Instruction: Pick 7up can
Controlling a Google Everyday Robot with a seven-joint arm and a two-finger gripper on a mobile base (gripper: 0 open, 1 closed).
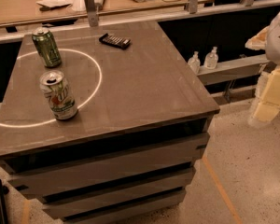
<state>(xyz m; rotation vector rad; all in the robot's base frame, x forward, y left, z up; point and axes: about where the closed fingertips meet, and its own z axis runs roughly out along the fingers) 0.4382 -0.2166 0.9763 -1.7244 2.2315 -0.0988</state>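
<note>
The 7up can [59, 95] stands upright near the front left of the grey table top [144, 92]. It is pale silver-white with a green band at its base, a red-and-green logo and a silver top. My gripper [272, 94], pale yellow, hangs at the far right edge of the view. It is off the table, to the right of it and well away from the can. It holds nothing that I can see.
A dark-green can [46, 47] stands behind the 7up can at the back left. A black remote-like device [115, 41] lies at the back middle. Two small clear bottles [203, 59] sit on a ledge to the right. A cluttered desk [84, 1] runs behind.
</note>
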